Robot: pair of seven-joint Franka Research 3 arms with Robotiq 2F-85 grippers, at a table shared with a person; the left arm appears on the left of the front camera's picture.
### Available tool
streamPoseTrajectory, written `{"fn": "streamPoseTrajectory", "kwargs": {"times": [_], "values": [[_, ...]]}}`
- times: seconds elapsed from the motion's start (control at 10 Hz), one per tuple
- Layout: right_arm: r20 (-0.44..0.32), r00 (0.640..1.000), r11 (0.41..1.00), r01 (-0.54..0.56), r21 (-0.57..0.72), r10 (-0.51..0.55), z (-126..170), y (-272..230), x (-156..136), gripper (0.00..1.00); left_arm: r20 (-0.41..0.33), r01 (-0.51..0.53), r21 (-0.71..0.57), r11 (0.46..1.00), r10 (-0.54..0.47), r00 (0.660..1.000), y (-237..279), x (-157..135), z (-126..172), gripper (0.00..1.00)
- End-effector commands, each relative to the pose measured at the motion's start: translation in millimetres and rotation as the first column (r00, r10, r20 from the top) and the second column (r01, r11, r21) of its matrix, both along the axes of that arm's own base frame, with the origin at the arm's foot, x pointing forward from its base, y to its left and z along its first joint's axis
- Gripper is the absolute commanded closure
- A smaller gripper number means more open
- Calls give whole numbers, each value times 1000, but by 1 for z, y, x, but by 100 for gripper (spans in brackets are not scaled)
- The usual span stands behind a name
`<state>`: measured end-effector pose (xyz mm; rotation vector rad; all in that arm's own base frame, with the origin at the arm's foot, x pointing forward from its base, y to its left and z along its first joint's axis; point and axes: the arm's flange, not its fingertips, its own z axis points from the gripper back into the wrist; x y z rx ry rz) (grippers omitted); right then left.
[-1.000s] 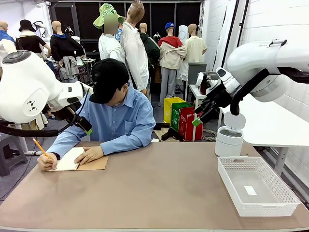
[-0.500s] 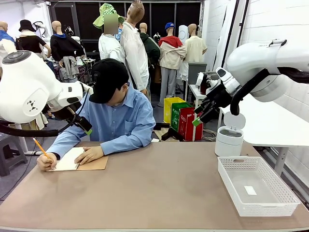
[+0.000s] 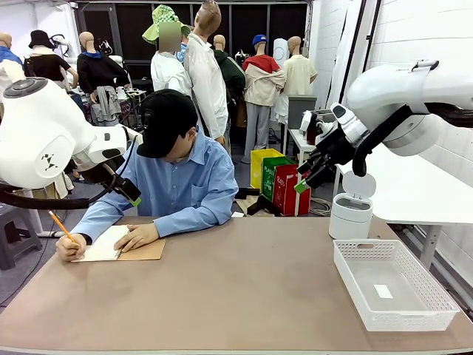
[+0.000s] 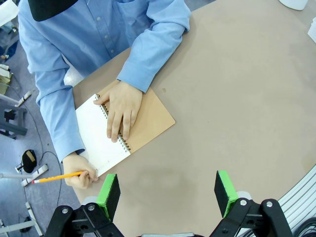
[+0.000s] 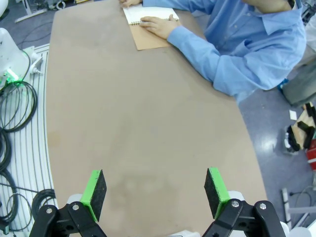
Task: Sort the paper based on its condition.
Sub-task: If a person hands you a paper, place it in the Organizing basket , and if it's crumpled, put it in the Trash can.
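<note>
The paper as a loose sheet is out of view. At the far left of the table a person writes with an orange pencil (image 3: pixel 60 225) on the white page of a spiral-bound notebook (image 3: pixel 111 244) with a brown cover (image 4: pixel 150 123). One hand (image 4: pixel 121 106) lies flat on the notebook. My left gripper (image 4: pixel 168 192) hangs open high above the table, near the notebook (image 5: pixel 148 39), with nothing between its green pads. My right gripper (image 5: pixel 154 186) is also open and empty, raised over the table's right side (image 3: pixel 303 181).
A white mesh basket (image 3: pixel 347 285) stands at the front right with a tiny white scrap (image 3: pixel 383 291) in it. Behind it stands a small white lidded bin (image 3: pixel 349 214). Cables (image 5: pixel 17 106) lie on the floor beside the table.
</note>
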<state>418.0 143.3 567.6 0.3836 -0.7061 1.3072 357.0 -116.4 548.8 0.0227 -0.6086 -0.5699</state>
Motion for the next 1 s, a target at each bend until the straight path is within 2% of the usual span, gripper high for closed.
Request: {"fn": "streamPoseTrajectory", "kwargs": {"times": [0.0,0.9], "values": [[-9,1000,1000,-3,16,3,0,0,0,0,0,0,-3,1000,0,1000,0,0,0,0],[-9,1000,1000,-3,16,3,0,0,0,0,0,0,-3,1000,0,1000,0,0,0,0]]}}
